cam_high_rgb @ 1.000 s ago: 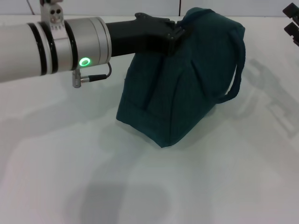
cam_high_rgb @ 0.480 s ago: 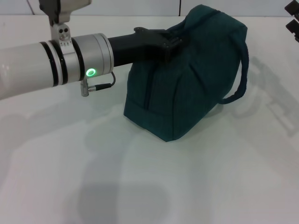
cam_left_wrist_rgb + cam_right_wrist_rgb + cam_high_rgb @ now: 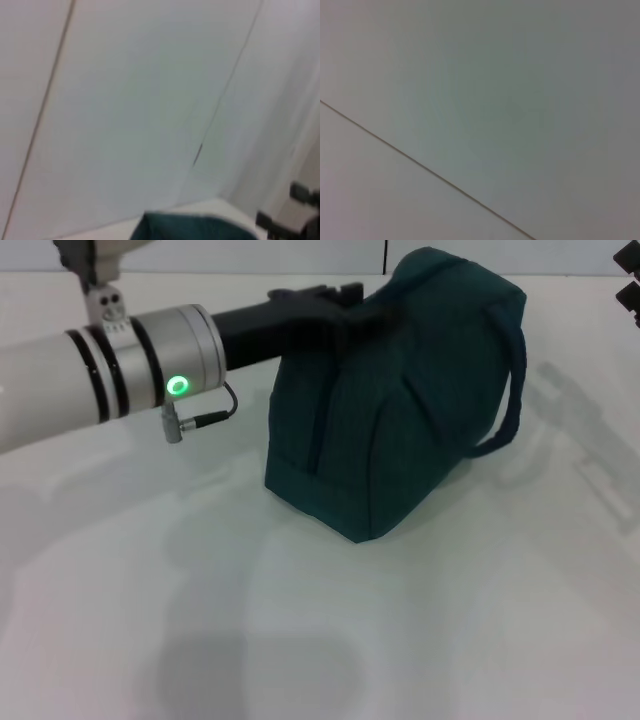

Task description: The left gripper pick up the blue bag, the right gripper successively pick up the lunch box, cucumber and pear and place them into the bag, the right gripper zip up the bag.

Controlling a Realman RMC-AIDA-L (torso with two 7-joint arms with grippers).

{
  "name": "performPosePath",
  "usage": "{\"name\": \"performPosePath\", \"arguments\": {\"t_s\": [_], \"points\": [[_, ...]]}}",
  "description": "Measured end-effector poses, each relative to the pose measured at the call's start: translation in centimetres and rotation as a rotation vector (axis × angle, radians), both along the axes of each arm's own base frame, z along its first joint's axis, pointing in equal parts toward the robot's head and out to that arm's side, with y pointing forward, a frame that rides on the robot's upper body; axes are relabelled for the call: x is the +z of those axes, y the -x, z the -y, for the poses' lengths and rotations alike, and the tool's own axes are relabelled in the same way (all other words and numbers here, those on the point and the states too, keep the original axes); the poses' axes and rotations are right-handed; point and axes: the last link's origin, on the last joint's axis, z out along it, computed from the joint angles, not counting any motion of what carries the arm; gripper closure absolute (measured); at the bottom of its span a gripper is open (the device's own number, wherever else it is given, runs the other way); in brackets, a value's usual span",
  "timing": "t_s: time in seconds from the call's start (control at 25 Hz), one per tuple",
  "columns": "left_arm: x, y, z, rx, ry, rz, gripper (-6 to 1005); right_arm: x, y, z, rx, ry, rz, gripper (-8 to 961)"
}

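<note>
The blue bag (image 3: 400, 410) stands upright on the white table (image 3: 300, 630), its top closed and one loop handle (image 3: 512, 390) hanging on its right side. My left gripper (image 3: 345, 308) reaches in from the left at the bag's upper left edge. Its tip is dark against the fabric, so whether it holds the bag is unclear. The left wrist view catches only a strip of the bag's top (image 3: 195, 227). My right gripper (image 3: 631, 288) is just in view at the far right edge, well away from the bag. The lunch box, cucumber and pear are out of view.
The left arm's silver cuff with the green ring light (image 3: 178, 386) crosses the table's left side above the surface. A pale wall with seams fills both wrist views. Bare table lies in front of and to the right of the bag.
The bag shifted a little to the right and then stayed put. My left arm has since drawn back leftward and slightly down along the bag's top.
</note>
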Motion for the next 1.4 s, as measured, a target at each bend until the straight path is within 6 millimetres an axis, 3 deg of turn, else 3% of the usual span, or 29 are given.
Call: {"name": "performPosePath", "arguments": {"t_s": [0.28, 0.44, 0.64, 0.92, 1.2, 1.4], "points": [[3.2, -0.4, 0.0, -0.036, -0.003, 0.139, 354, 0.5, 0.8, 0.7, 0.099, -0.05, 0.041, 67], [5.9, -0.2, 0.6, -0.125, -0.02, 0.18, 226, 0.7, 3.5, 2.6, 0.384, -0.162, 0.162, 67], [9.2, 0.8, 2.9, -0.324, -0.046, 0.163, 176, -0.2, 5.5, 3.8, 0.599, -0.185, 0.285, 67], [9.3, 3.6, 5.3, -0.415, 0.003, 0.05, 106, -2.3, 7.3, 5.2, 0.893, -0.134, 0.489, 67], [7.6, 7.7, 8.1, -0.443, 0.031, -0.015, 106, -4.1, 7.2, 6.5, 1.05, -0.036, 0.608, 67], [7.1, 9.2, 10.4, -0.512, 0.057, -0.012, 106, -5.1, 7.0, 7.3, 1.1, 0.017, 0.649, 67]]}}
